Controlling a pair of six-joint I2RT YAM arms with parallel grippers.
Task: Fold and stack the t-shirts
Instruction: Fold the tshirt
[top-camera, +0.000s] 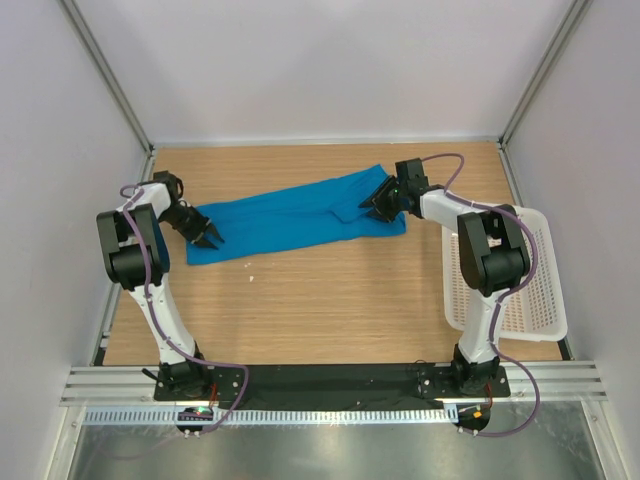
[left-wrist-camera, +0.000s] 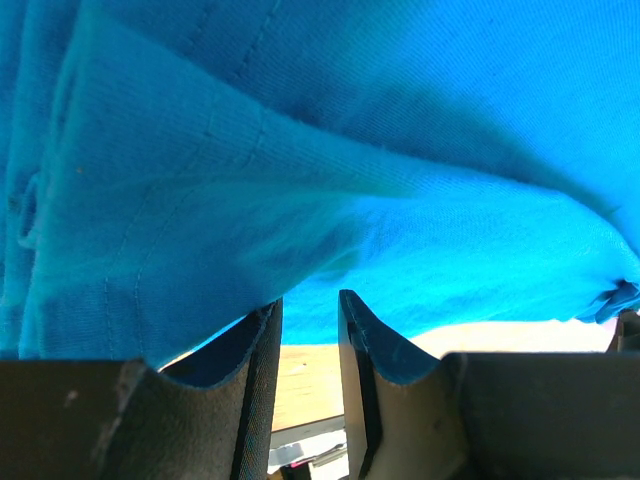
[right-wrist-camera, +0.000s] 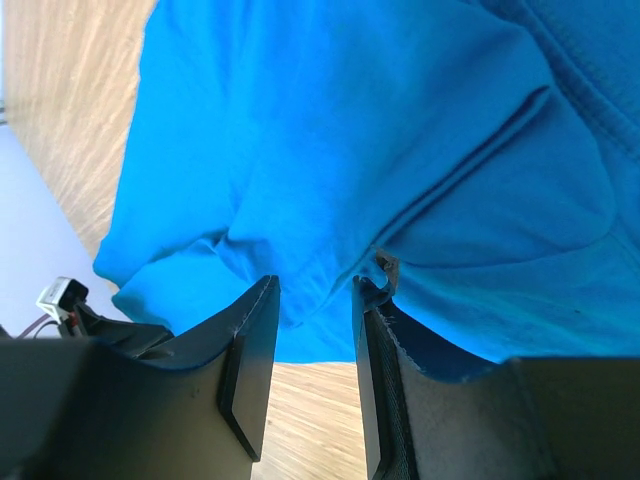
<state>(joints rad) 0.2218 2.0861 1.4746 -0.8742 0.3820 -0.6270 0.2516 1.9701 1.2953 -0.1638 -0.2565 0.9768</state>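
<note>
A bright blue t-shirt (top-camera: 300, 215) lies bunched in a long slanted band across the far half of the wooden table. My left gripper (top-camera: 210, 238) sits at its left end and my right gripper (top-camera: 380, 207) at its right end. In the left wrist view the t-shirt (left-wrist-camera: 350, 150) fills the frame, and its edge hangs over the tips of my left gripper (left-wrist-camera: 310, 297), whose jaws stand apart with bare wood between them. The right wrist view shows the t-shirt (right-wrist-camera: 350, 130) just past my right gripper (right-wrist-camera: 315, 283), open, with a hem fold resting against its right fingertip (right-wrist-camera: 375, 285).
A white lattice basket (top-camera: 520, 280) stands at the table's right edge beside the right arm. Grey walls with metal posts close in the table on the left, back and right. A small white speck (top-camera: 250, 263) lies on the wood below the shirt.
</note>
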